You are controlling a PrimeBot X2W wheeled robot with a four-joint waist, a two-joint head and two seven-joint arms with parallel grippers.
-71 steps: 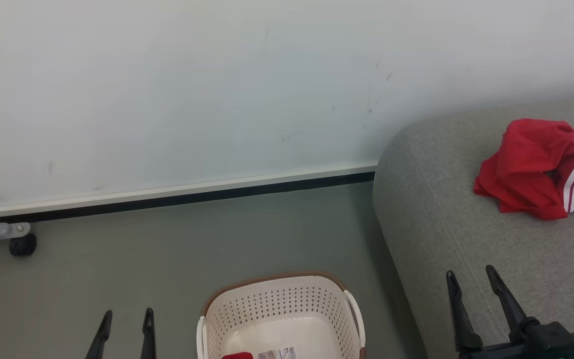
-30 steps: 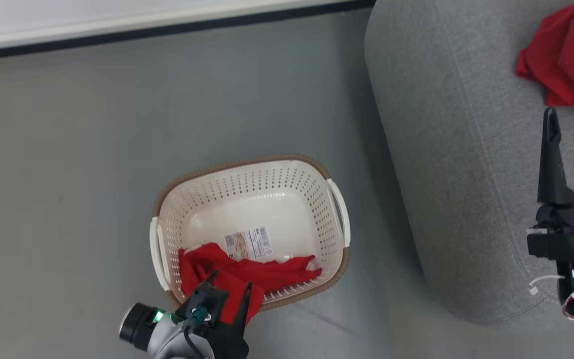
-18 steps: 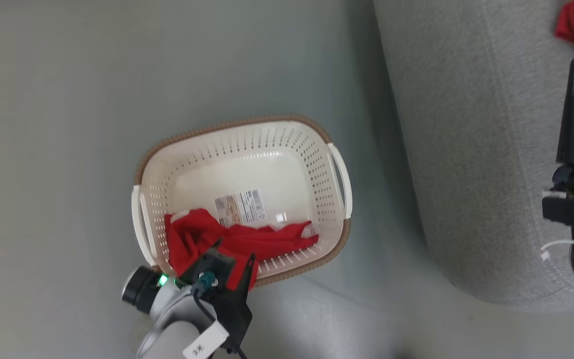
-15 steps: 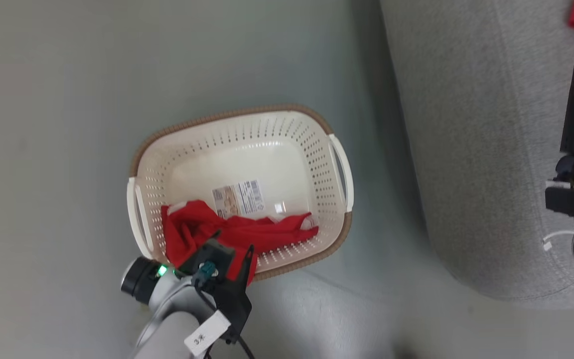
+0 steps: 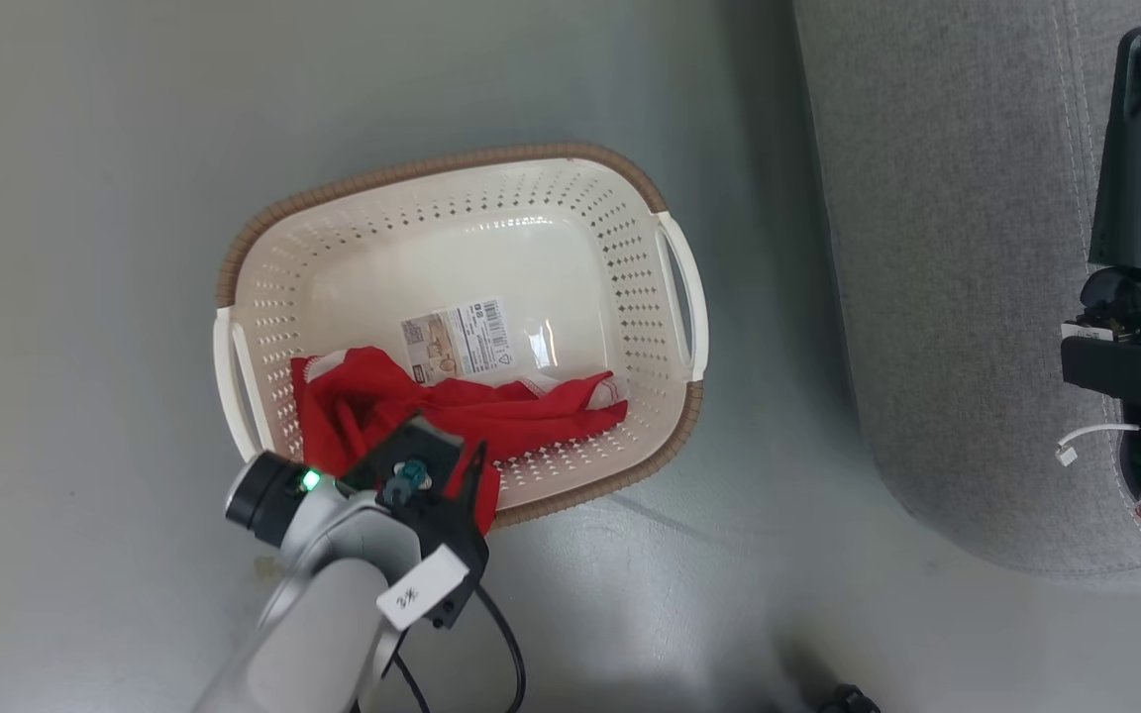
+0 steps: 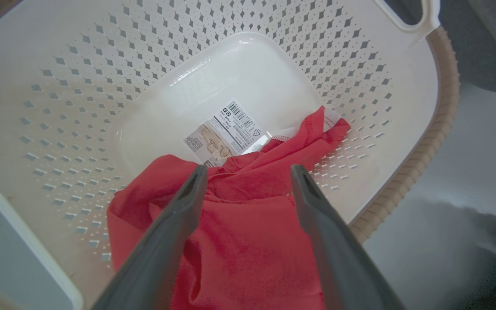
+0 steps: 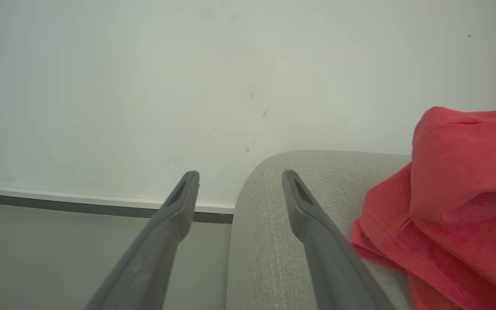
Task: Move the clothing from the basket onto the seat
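The cream basket (image 5: 432, 176) stands on the floor, left of the grey seat (image 5: 947, 248). A crumpled red garment (image 5: 521, 414) lies along the basket's near side, partly draped over the near rim. My left gripper (image 6: 246, 170) is open and hangs just above that garment (image 6: 248, 224), its fingers straddling the cloth without closing on it. It shows at the basket's near rim (image 5: 447, 451). My right gripper (image 7: 239, 176) is open and empty over the seat's edge (image 7: 274, 206); its fingers (image 5: 1130, 168) point forward. A second red garment (image 7: 454, 193) lies on the seat beside it.
A printed label (image 6: 226, 133) is stuck to the basket's floor. Grey floor surrounds the basket. A black cable (image 5: 506, 644) hangs from my left arm. A white wall with a dark baseboard (image 7: 101, 206) runs behind the seat.
The head camera has tilted down, so the whole picture shifted. My left gripper came from its rest position to the basket's near rim over the red garment and stays open.
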